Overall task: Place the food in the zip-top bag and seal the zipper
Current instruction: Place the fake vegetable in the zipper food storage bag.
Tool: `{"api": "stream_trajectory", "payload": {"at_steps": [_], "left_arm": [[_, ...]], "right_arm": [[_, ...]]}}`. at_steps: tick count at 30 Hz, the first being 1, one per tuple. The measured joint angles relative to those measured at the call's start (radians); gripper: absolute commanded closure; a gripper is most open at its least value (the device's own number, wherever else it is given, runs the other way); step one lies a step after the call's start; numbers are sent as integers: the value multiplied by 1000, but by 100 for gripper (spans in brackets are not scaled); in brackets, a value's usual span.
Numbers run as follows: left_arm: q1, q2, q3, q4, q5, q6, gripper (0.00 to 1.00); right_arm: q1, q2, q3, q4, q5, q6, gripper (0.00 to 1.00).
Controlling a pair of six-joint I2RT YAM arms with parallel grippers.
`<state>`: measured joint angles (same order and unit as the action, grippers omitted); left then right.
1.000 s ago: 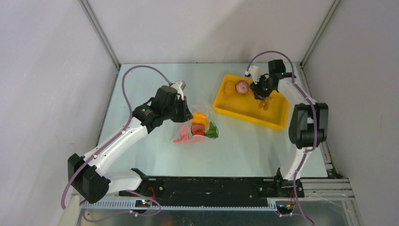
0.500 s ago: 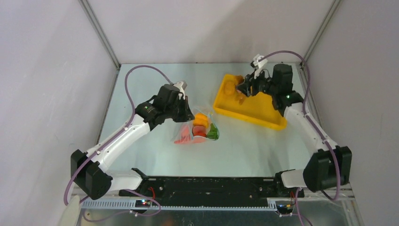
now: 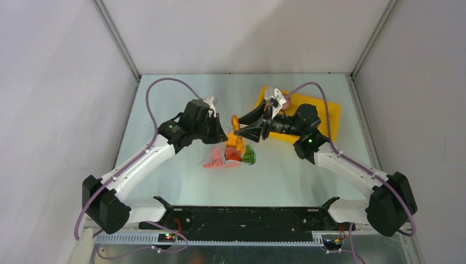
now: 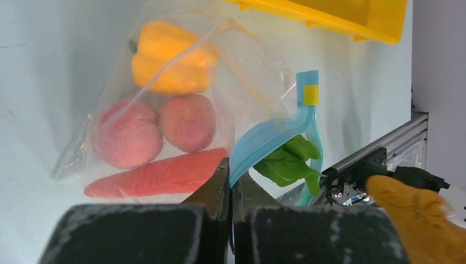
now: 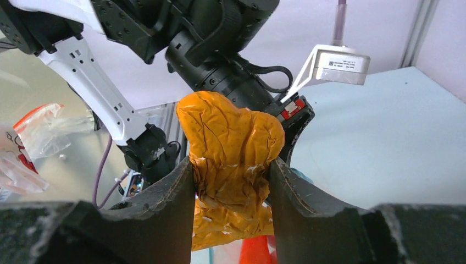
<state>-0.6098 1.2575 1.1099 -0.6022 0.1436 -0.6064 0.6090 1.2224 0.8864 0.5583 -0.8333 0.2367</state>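
The zip-top bag (image 3: 228, 153) lies mid-table. In the left wrist view the bag (image 4: 242, 66) holds a yellow pepper (image 4: 167, 58), two peaches (image 4: 127, 136), a carrot (image 4: 154, 175) and its green leaf (image 4: 288, 162). My left gripper (image 4: 229, 177) is shut on the teal zipper (image 4: 275, 137) at the bag's mouth edge and holds it up; it also shows in the top view (image 3: 217, 133). My right gripper (image 5: 231, 165) is shut on a crinkly amber piece (image 5: 231, 137) and holds it in the air just above the bag's mouth (image 3: 236, 124). A purple-pink onion (image 3: 285, 100) stays in the tray.
The yellow tray (image 3: 329, 113) stands at the back right, partly hidden by my right arm; its edge shows in the left wrist view (image 4: 340, 14). Both grippers are close together over the bag. Enclosure walls ring the table.
My right arm has swung from the yellow tray leftwards to the bag, carrying the amber piece. My left gripper has stayed on the bag's zipper edge.
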Motion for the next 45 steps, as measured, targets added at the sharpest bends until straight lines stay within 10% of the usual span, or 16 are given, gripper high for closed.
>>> {"api": "stream_trajectory", "payload": {"at_steps": [15,28,39,41,45], "left_arm": [[0,-43,-54,31,18,0,100],[0,-45,-54,43,21,0,100],[0,-48,-54,47,23,-6,100],[0,-48,-54,48,26,-7,100],[0,-48,-56,55,27,-7,100]], "right_arm": [[84,212,-106,236,121,94,57],[111,210,-106,45,258,-96,28],[170,126,-106,-131,375,-247,22],[176,104,-106,-159,393,-264,5],[181,43,-106,-192,429,-278,1]]}}
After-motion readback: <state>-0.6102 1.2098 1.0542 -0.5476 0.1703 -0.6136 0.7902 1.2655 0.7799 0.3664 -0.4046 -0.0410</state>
